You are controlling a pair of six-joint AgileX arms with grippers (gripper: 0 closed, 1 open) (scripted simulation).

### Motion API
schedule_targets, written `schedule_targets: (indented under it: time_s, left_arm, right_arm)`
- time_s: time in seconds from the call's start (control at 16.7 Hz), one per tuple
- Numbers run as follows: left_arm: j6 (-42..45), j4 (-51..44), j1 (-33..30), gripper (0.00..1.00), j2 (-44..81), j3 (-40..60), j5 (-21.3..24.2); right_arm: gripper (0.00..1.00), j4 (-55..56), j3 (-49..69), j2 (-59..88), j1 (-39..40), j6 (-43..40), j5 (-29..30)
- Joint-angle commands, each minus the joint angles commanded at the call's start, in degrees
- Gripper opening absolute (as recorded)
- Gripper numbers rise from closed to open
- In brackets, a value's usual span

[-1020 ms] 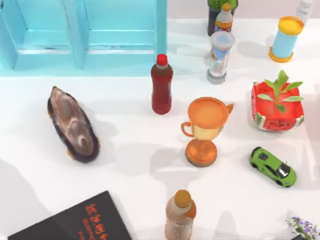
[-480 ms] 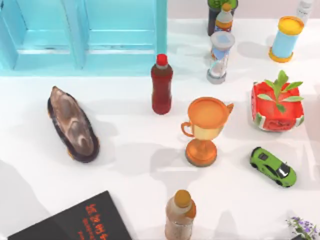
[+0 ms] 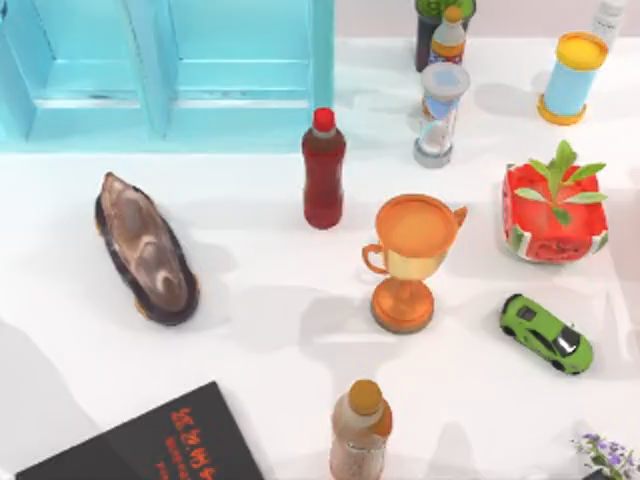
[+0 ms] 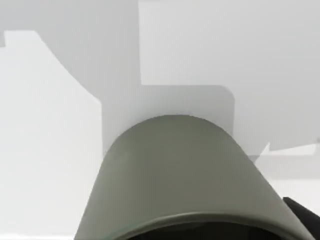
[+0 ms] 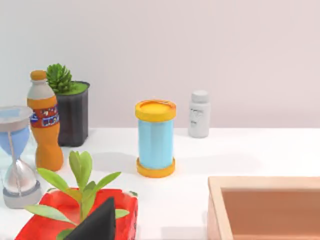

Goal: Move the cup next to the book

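The cup [image 4: 175, 175], a plain olive-grey tumbler, looms right under my left wrist camera, above white table with grey shadows. A black sliver of my left gripper [image 4: 306, 217] shows against the cup's side. The book [image 3: 160, 445], black with red-orange lettering, lies at the table's front left corner, partly cut off by the top view's edge. In the right wrist view a black tip of my right gripper [image 5: 100, 222] juts in front of the red planter [image 5: 75, 212].
An orange trophy goblet [image 3: 410, 260] stands mid-table, a red bottle [image 3: 324, 170] behind it, a tan bottle [image 3: 360, 430] in front. A brown shell-like object [image 3: 145, 250] lies left, a teal cabinet [image 3: 170, 70] behind. A green toy car [image 3: 545, 333], hourglass [image 3: 440, 112] and blue can [image 3: 573, 78] sit right.
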Motion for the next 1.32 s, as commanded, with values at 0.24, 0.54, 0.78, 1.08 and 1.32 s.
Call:
schedule_targets:
  time_s: [0.24, 0.54, 0.78, 1.08, 1.32]
  left_arm:
    - [0.00, 0.00, 0.00, 0.00, 0.00, 0.00, 0.00]
    - [0.30, -3.82, -0.24, 0.00, -0.90, 2.52, -0.24]
    - [0.00, -9.56, -0.19, 0.00, -2.70, 6.41, -0.06]
    - [0.00, -10.05, -0.15, 0.00, -2.93, 6.93, -0.01]
    - [-5.66, -10.14, -2.63, 0.00, -4.12, 6.33, -0.05]
  right_arm:
    - [1.00, 0.00, 0.00, 0.00, 0.00, 0.00, 0.00]
    - [1.00, 0.00, 0.00, 0.00, 0.00, 0.00, 0.00]
    - [1.00, 0.00, 0.00, 0.00, 0.00, 0.00, 0.00]
    - [1.00, 0.00, 0.00, 0.00, 0.00, 0.00, 0.00]
    - [1.00, 0.00, 0.00, 0.00, 0.00, 0.00, 0.00]
